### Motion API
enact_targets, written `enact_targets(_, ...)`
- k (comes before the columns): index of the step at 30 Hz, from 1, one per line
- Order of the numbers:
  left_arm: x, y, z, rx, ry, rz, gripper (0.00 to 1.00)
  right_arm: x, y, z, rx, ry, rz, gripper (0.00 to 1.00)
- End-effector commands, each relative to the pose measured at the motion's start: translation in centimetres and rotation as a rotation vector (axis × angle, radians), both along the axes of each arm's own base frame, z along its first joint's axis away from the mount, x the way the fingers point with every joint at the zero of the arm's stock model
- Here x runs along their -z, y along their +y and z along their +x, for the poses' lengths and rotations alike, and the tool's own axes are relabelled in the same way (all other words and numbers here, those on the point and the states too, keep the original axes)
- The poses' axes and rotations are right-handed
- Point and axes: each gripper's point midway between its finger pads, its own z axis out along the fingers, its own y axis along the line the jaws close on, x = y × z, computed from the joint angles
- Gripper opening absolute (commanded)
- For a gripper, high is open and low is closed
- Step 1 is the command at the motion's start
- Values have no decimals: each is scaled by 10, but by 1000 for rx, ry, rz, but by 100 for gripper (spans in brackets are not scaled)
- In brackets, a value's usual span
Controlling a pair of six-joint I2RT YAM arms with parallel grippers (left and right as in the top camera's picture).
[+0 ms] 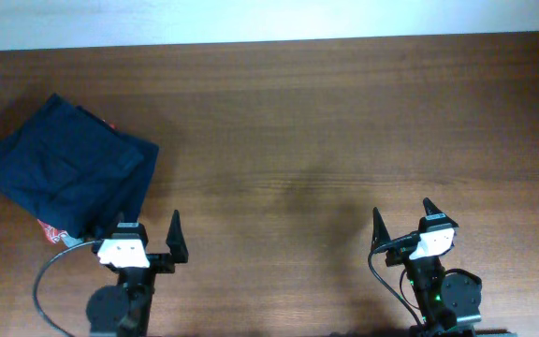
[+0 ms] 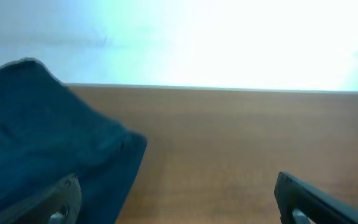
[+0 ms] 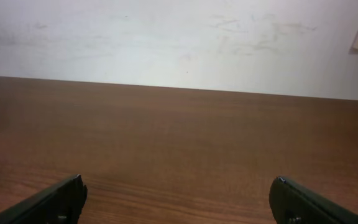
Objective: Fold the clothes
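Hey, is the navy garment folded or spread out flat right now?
Loosely folded, not spread: the navy garment lies as a compact bundle with overlapping layers and edges showing.

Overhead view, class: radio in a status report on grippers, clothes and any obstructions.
Left gripper open, right gripper open, both empty. Navy clothes bunched at left of table, beside left gripper. Red printed fabric peeks from underneath; nothing else in the way.

Item count: one desk (image 1: 298, 112); one dark navy garment (image 1: 68, 168); one red printed fabric piece (image 1: 52, 231); two tools, namely left tool (image 1: 148, 230) and right tool (image 1: 401, 219).
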Motion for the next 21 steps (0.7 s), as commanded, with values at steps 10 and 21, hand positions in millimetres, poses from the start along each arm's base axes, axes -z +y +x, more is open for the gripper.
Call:
enact_targets(10,13,13,4,-79,-98,-4,99,2,1,0,-5,2,-6,99)
enact_targets(21,28,12,3,-76,-39,3,99,2,1,0,-5,2,-6,99)
